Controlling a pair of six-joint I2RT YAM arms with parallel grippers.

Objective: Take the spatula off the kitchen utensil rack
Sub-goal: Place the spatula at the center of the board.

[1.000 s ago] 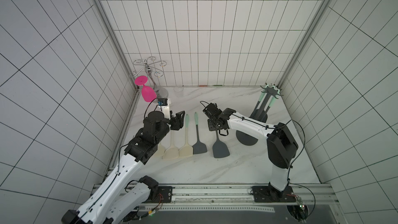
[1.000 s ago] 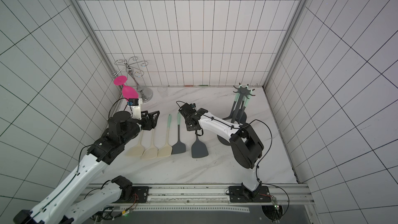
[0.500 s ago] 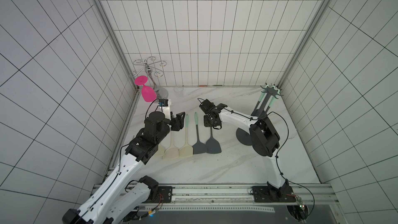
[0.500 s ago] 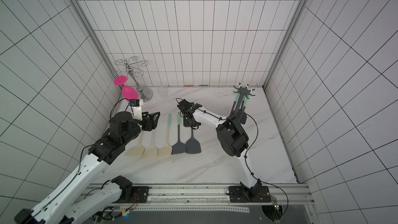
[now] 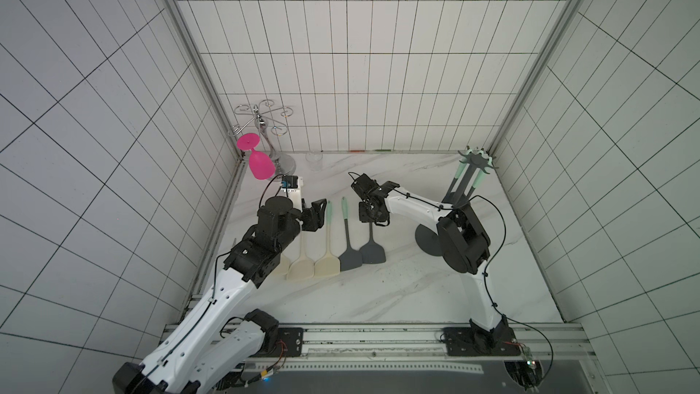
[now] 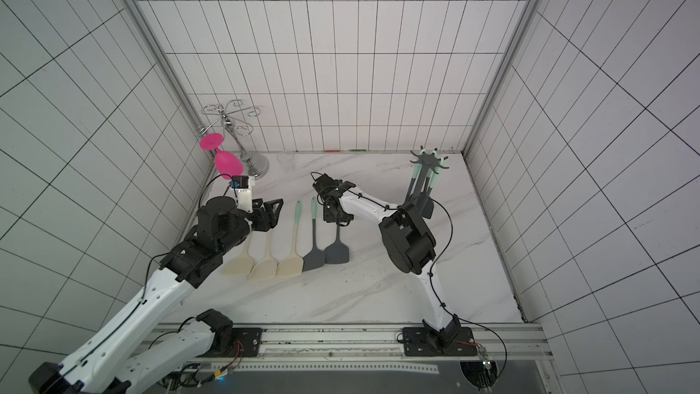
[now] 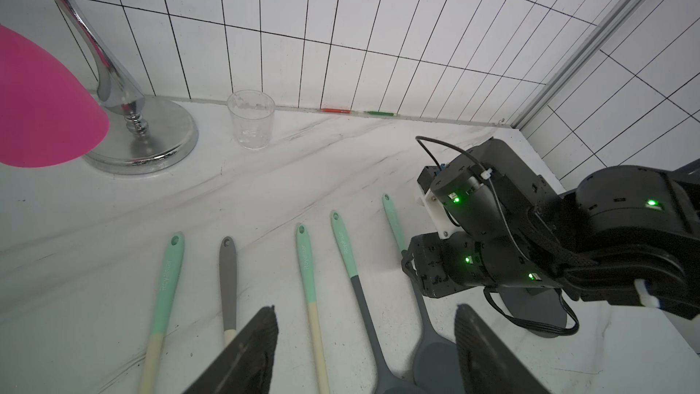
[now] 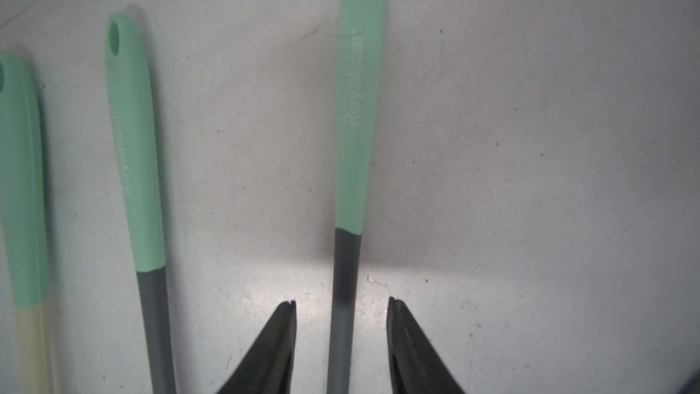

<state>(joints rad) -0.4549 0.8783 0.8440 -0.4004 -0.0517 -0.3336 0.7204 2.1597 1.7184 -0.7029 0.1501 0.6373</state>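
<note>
Spatula with the grey blade lies flat on the table, at the end of a row of five, off the kitchen utensil rack. The right gripper is partly open, one finger on each side of its handle, not squeezing it. The left gripper is wide open and holds nothing.

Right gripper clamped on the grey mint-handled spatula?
No, the jaws of the right gripper stand apart, with gaps either side of the grey mint-handled spatula.
</note>
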